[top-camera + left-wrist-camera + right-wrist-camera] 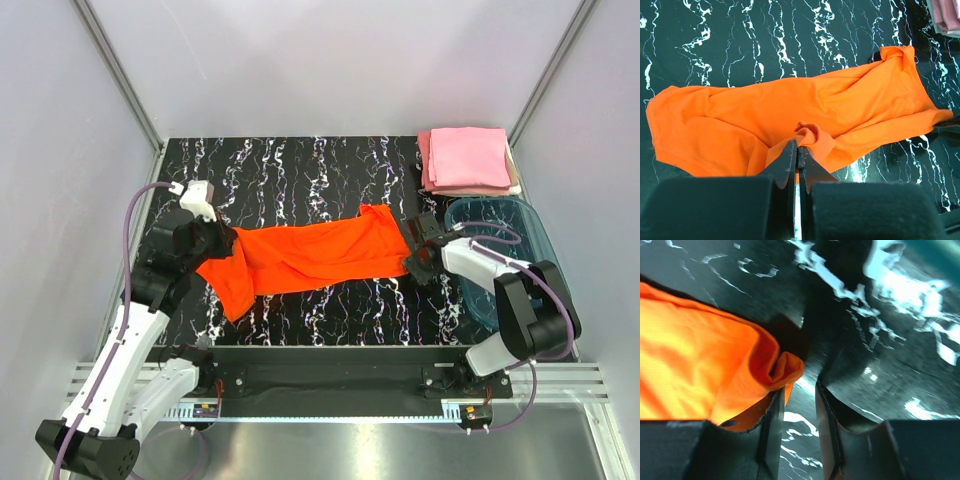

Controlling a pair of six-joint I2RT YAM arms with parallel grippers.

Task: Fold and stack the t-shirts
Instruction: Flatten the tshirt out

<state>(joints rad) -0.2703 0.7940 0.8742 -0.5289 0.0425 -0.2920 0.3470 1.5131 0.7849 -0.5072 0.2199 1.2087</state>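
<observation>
Orange-red t-shirt (310,255): centre of the frame, spread crumpled in a long band across the bench (300,170).
Left gripper (215,240): at the shirt's left end, jaws clenched on a pinched fold of cloth.
Right gripper (412,262): at the shirt's right end, jaws parted but closing, cloth edge bunched beside one finger.
Pink t-shirts (468,160): folded stack, upper right corner.
Teal tub (515,212): right edge, just below the stack.
</observation>
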